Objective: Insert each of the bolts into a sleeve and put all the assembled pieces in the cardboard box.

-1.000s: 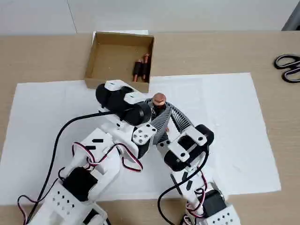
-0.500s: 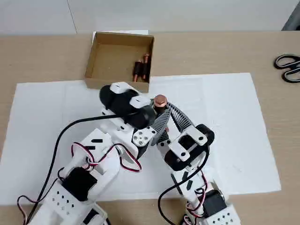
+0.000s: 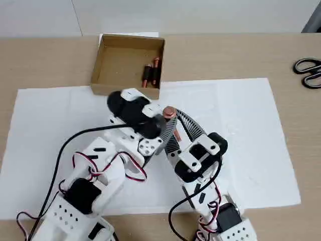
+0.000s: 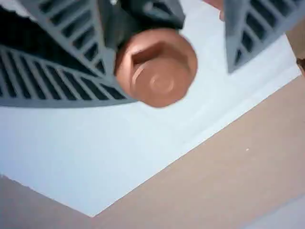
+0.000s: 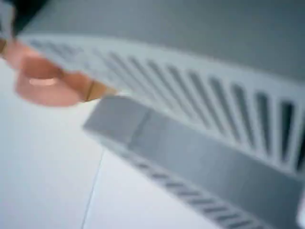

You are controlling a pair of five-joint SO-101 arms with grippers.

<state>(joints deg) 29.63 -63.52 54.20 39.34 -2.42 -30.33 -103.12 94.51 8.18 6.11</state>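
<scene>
Nearest you, the left arm (image 3: 136, 111) has swung across toward the right gripper (image 3: 173, 123) over the last second and now overhangs it; the bolt (image 3: 169, 112), clenched at the right gripper's tips above the paper (image 3: 251, 125), has dipped slightly toward the arms; read this as the mating step under way, this piece not yet boxed; whether the left gripper (image 3: 163, 124) grasps anything, you cannot tell. The paper covers a wooden table (image 3: 225, 55); farther off, the box (image 3: 100, 60) holds two assembled pieces (image 3: 150, 74); scissors (image 3: 308, 70) lie far right; a pale surface (image 3: 200, 15) lies beyond.
</scene>
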